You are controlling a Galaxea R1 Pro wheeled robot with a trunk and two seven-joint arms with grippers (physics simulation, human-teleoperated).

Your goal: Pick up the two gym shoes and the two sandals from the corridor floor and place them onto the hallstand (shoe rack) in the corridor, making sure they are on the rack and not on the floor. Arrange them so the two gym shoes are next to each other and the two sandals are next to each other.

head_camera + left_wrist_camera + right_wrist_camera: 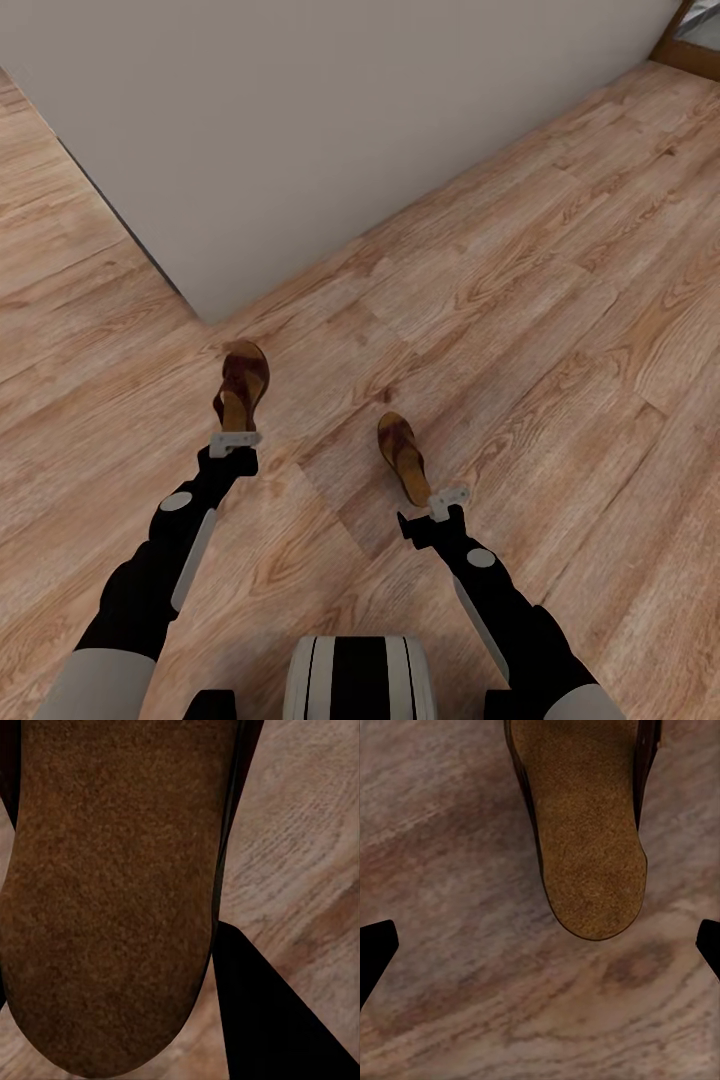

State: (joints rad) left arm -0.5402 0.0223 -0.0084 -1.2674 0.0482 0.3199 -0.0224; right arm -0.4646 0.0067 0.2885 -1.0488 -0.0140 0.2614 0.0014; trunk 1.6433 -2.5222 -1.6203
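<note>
One dark brown sandal lies on the wood plank corridor floor (560, 300). My left gripper (235, 440) holds the left sandal (243, 385) by the heel, off the floor. In the left wrist view its tan insole (112, 892) is very close, one black finger (262, 1020) lies against its rim, and the other finger is hidden behind it. My right gripper (447, 497) is open just behind the heel of the right sandal (402, 455). That heel (589, 847) lies ahead of the two spread fingertips (375, 945) without touching them. The gym shoes and the hallstand are out of view.
A pale grey wall corner (205, 310) juts out just beyond the left sandal. Open plank floor stretches to the right and far right. A brown door frame (690, 45) shows at the far right corner. My own base (360, 680) is below.
</note>
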